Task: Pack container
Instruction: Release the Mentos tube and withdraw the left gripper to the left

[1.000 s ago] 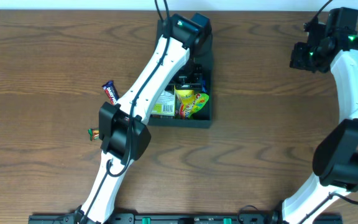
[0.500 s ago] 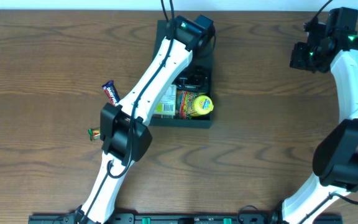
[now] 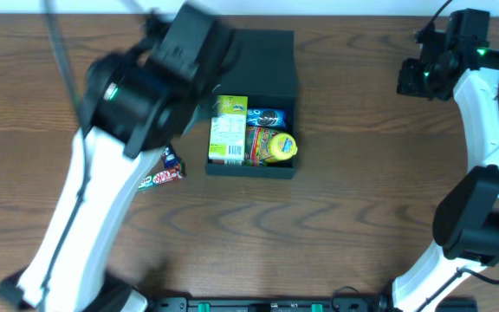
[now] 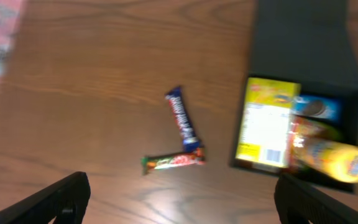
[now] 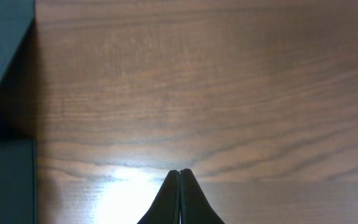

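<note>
Fingers (image 4: 55, 200) of the left gripper (image 4: 182, 186) stand spread wide with nothing between them, raised above the table (image 3: 353, 217). In the overhead view that arm is only a blur at the left. Below it, on the bare wood, lie two snack bars: a red-and-green bar (image 4: 173, 162) nearer and a blue bar (image 4: 182, 118) just behind, their ends meeting or nearly so. To their right sits the container (image 3: 249, 170), mid-table toward the far edge, its flap lid (image 3: 262, 61) laid open on the far side. Inside lie a yellow-green carton (image 3: 229, 130), a blue cookie packet (image 3: 267, 116) and a yellow round-ended packet (image 3: 277, 147). Far right, the right gripper (image 5: 179, 175) hovers over wood, fingers pressed together, empty.
</note>
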`<control>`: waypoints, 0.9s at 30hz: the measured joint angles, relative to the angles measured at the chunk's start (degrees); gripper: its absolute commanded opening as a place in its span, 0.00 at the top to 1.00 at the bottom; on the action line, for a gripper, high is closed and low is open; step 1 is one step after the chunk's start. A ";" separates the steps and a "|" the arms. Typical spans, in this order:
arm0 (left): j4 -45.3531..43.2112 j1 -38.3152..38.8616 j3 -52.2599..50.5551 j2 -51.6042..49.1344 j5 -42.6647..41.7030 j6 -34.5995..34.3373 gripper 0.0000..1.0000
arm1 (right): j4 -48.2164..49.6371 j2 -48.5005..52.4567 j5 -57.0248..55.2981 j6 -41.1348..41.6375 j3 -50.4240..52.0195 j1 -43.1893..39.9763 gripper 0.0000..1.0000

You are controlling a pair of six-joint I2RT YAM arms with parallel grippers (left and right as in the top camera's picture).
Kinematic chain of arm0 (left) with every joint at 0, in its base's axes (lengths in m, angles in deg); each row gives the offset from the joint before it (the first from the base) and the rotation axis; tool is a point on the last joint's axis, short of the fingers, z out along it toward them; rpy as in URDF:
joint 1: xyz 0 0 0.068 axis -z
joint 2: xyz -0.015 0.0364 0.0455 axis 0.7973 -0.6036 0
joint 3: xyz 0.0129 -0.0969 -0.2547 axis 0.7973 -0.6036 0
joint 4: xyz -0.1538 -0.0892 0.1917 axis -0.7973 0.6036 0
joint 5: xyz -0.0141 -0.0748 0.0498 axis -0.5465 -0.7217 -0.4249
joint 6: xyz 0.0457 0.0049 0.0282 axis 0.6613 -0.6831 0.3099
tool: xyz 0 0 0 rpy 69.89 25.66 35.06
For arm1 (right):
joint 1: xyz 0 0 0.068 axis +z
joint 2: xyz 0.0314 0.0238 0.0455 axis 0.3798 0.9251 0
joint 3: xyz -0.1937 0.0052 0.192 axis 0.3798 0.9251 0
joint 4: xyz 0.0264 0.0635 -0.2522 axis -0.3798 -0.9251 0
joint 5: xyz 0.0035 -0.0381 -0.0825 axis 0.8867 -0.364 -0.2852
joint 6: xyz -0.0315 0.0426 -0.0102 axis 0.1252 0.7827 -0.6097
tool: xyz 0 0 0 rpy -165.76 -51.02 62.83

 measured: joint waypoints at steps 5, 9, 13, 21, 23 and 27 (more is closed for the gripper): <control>-4.11 -2.49 -24.59 12.48 4.07 -2.27 0.05 | -0.94 0.00 -0.09 0.00 0.04 2.40 0.97; -8.50 -4.87 -29.33 14.19 2.78 -2.75 0.05 | -4.28 0.00 -0.09 -0.63 0.04 7.85 0.92; -12.15 -6.25 -30.93 14.21 2.21 -3.13 0.04 | -8.57 0.00 -0.04 -3.41 0.04 14.23 0.80; -17.05 -9.49 -31.12 14.21 2.05 -3.15 0.05 | -14.49 0.00 1.11 -6.99 0.07 21.77 0.57; -18.27 -11.17 -31.12 14.21 2.05 -3.15 0.05 | -14.88 0.00 1.53 -7.58 0.04 22.14 0.49; -21.55 -15.54 -31.12 14.21 2.03 -3.15 0.05 | -15.34 0.00 2.01 -8.20 0.07 24.87 0.43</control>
